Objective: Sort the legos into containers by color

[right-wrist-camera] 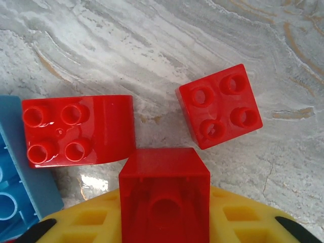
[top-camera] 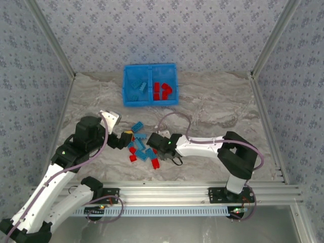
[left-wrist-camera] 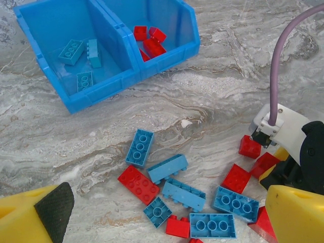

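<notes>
Legos point(top-camera: 143, 147), some red and some light blue, lie in a loose heap on the marble-patterned table point(top-camera: 217, 101). The heap sits near the front edge, between the two arms. Well behind it, toward the back wall, stands the bright blue bin point(top-camera: 150, 66), split in two by a central divider point(left-wrist-camera: 119, 43). The left compartment point(left-wrist-camera: 45, 25) holds a few light blue bricks and the right compartment point(left-wrist-camera: 172, 20) holds several red ones, so sorting is under way. Most of the bricks are not yet sorted.

The right gripper point(right-wrist-camera: 164, 215) is down over the right side of the heap. In its wrist view a red brick point(right-wrist-camera: 164, 182) sits centred between the yellow fingers, hollow underside facing the camera, and the jaws appear closed on it. Just beyond lie a rounded red brick point(right-wrist-camera: 76, 131) and a square red brick point(right-wrist-camera: 218, 105), both close to the held one. A blue brick point(right-wrist-camera: 15, 192) shows at the left edge.

The left gripper point(left-wrist-camera: 171, 202) hangs over the left side of the heap with its jaws spread wide, holding nothing.

The step in hand looks like the pickup of one red brick. The next move probably calls for lifting it straight up, clear of its two red neighbours. The arm would then carry it over the bin's front wall and release it above the right compartment, on the red side of the divider.
</notes>
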You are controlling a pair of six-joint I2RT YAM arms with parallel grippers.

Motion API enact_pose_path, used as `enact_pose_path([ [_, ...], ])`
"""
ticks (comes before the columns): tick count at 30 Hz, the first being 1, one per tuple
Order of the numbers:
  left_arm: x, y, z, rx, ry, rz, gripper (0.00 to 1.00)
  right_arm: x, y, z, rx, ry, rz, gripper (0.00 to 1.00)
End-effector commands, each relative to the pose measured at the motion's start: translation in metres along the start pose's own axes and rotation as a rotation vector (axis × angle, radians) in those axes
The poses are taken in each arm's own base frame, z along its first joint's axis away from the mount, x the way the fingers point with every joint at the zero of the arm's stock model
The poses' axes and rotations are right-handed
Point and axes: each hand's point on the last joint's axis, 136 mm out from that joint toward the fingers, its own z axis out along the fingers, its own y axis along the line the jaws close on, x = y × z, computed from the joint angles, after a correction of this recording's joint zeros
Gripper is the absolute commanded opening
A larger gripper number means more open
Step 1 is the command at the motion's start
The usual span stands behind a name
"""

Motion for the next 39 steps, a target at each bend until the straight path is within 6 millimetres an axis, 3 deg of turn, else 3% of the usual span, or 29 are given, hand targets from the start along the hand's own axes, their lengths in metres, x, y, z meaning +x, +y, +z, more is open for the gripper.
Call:
enact_pose_path([
  [1,-0.006,-0.004,-0.004,0.016,-0.016,0.018,0.99,-0.012,-0.005,-0.022,0.028,-0.070,0.021,0.32],
  [5,-0.008,-0.022,-0.007,0.123,-0.039,0.045,0.99,-0.025,-0.016,-0.060,0.030,-0.160,0.024,0.30],
  [8,-0.009,-0.032,-0.011,0.180,-0.055,0.062,0.99,-0.048,-0.023,-0.091,0.008,-0.264,0.044,0.30],
  [13,-0.011,-0.041,-0.016,0.230,-0.078,0.079,0.99,-0.123,-0.025,-0.150,-0.075,-0.478,0.059,0.31],
  [18,-0.013,-0.042,-0.023,0.226,-0.123,0.107,0.99,-0.204,-0.029,-0.171,-0.158,-0.595,0.091,0.31],
  [21,-0.013,-0.037,-0.026,0.195,-0.137,0.110,0.99,-0.251,-0.040,-0.160,-0.144,-0.613,0.114,0.31],
  [25,-0.011,-0.030,-0.022,0.155,-0.113,0.099,0.99,-0.306,-0.059,-0.127,-0.061,-0.614,0.119,0.32],
  [30,-0.008,-0.028,-0.016,0.143,-0.069,0.092,0.99,-0.362,-0.090,-0.058,0.036,-0.556,0.169,0.32],
  [35,-0.008,-0.028,-0.015,0.143,-0.067,0.090,0.99,-0.392,-0.111,0.004,0.059,-0.518,0.188,0.33],
  [39,-0.007,-0.027,-0.014,0.138,-0.061,0.089,0.99,-0.406,-0.107,0.037,0.000,-0.538,0.158,0.38],
])
